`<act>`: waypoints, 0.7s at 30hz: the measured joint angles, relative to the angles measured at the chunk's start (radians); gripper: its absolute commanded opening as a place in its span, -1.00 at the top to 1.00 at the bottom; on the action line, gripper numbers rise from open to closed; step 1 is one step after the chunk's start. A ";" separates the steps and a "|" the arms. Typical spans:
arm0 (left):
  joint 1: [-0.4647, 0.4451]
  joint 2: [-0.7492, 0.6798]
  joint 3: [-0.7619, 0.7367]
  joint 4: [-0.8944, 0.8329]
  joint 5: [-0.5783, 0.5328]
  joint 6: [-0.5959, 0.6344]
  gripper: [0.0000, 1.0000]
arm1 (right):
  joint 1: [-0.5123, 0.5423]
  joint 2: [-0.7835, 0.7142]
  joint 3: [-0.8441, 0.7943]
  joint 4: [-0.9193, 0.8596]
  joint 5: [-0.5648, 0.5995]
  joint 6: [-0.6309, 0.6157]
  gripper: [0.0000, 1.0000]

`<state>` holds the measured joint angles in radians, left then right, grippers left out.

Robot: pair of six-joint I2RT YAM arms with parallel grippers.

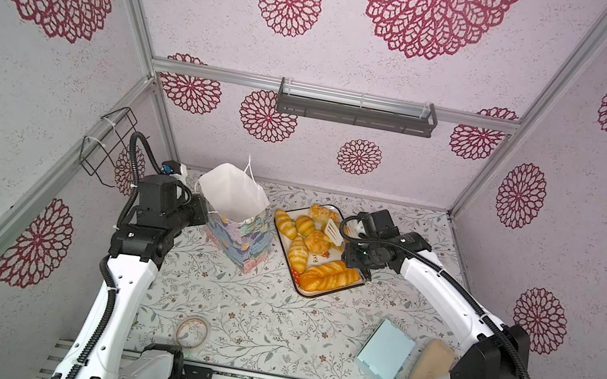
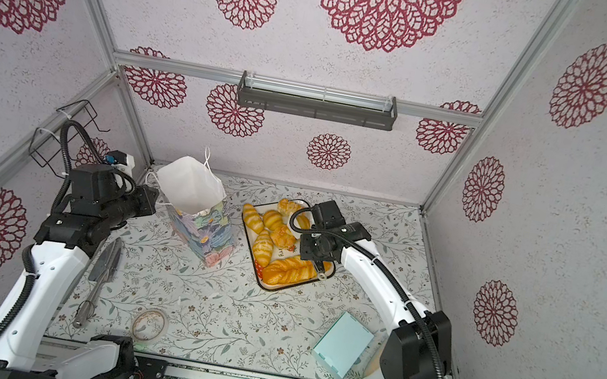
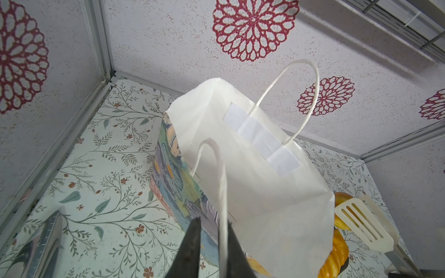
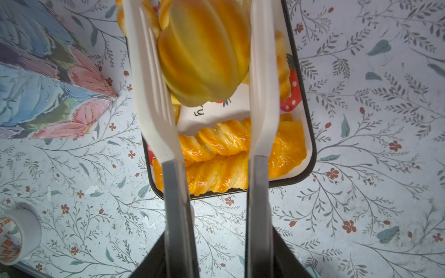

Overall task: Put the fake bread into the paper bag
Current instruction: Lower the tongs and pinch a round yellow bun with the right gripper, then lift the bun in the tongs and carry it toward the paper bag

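Status: paper bag [image 1: 237, 229] is standing at about 11 o'clock on the worktop [image 1: 250, 316] (12 = back wall). Its mouth is gaping open and the white inside is showing in both top views.

Left gripper [image 3: 213, 222] is pinching the bag's near string handle [image 3: 222, 187]. The fingers are sitting almost together with the string running between them, seen in the left wrist view. The far handle [image 3: 310, 96] is sticking up free.

Fake bread [image 1: 299, 253] is lying on a tray [image 1: 318, 261] at about 1 o'clock, just beside the bag with a gap between them.
- Braided loaf [image 1: 328, 278] is lying across the tray's 6 o'clock end.
- Croissants [image 1: 285, 224] are lining its 9 o'clock side.
- Round bun [image 1: 317, 242] is sitting mid-tray.

Right gripper [image 4: 220, 240] is clamping a pair of tongs [image 4: 177, 192], its fingers pressing the grey arms from outside. The white blades [image 4: 154, 96] are straddling a ridged golden piece [image 4: 204, 55], both touching it. The piece is blurred, close to the lens and over the tray. It's clear of the tray. In a top view this gripper [image 1: 359, 257] is hanging over the tray's 3 o'clock edge, with one slotted blade showing beside the round bun.

Other items:
- Tape roll [image 1: 193, 332] is lying at 7 o'clock.
- Pale blue box [image 1: 385, 350] is lying at 5 o'clock, next to the right arm.
- Metal utensil [image 2: 105, 265] is lying at about 9 o'clock, beside the left arm.
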<state>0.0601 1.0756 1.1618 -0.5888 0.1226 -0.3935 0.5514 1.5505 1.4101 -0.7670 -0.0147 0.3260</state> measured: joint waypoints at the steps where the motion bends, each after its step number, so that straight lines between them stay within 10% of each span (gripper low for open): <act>1: 0.000 0.000 0.000 0.000 0.000 0.000 0.64 | 0.000 -0.005 0.006 0.006 -0.003 0.000 0.02; 21: 0.001 0.000 0.000 0.000 0.000 0.000 0.66 | 0.092 -0.050 0.116 0.177 -0.122 -0.004 -0.01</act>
<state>0.0608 1.0756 1.1618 -0.5888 0.1223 -0.3939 0.6430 1.5005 1.5257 -0.5900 -0.1368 0.3218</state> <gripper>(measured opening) 0.170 0.504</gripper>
